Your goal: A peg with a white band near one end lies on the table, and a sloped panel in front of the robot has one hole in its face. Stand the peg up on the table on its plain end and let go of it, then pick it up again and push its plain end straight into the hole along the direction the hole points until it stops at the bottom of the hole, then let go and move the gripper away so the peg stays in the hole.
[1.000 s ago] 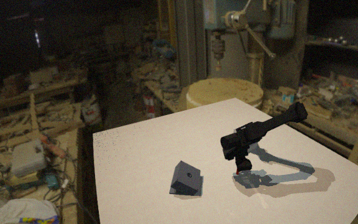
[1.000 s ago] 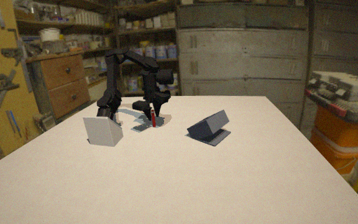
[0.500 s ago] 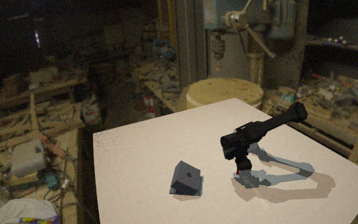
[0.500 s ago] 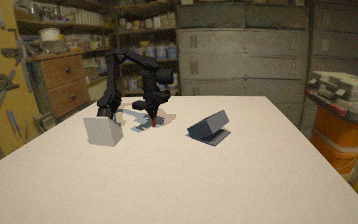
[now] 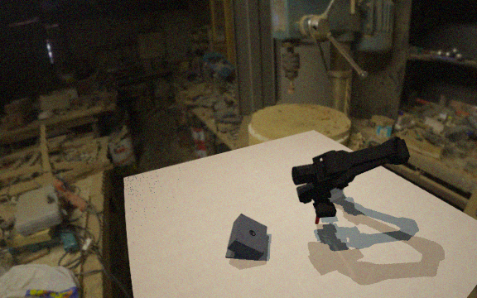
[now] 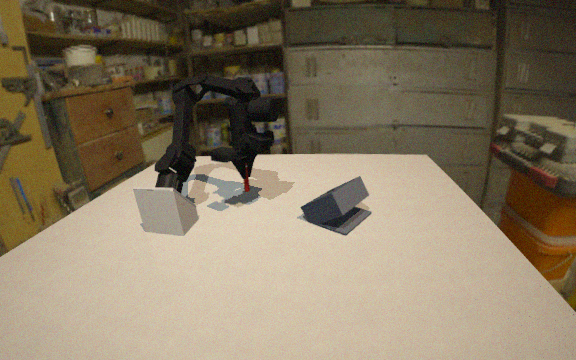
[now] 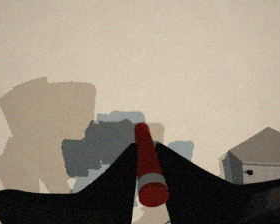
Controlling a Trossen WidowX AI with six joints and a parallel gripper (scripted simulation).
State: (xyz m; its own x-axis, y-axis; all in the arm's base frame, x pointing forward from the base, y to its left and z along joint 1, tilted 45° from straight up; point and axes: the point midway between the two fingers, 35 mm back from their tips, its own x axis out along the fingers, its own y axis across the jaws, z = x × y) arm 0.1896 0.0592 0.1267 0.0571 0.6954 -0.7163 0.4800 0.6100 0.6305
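Observation:
The red peg (image 5: 317,220) (image 6: 246,185) (image 7: 148,159) is held between the fingertips of my gripper (image 5: 318,215) (image 6: 246,175) (image 7: 145,148), which is shut on it. Its white band (image 7: 152,179) looks grey and is at the end nearer the wrist camera. The plain end points down, a little above the table in the exterior view, and the peg looks nearly upright there. The dark sloped panel (image 5: 240,233) (image 6: 338,199) stands apart from the peg, with one hole (image 5: 252,233) in its face in the top view. The fingers hide part of the peg in the top and exterior views.
A pale wedge-shaped block (image 6: 163,210) stands near the arm's base in the exterior view. A grey block (image 7: 266,146) with a small dark spot shows at the right of the wrist view; I cannot tell which block it is. Shadows of the arm lie around the gripper.

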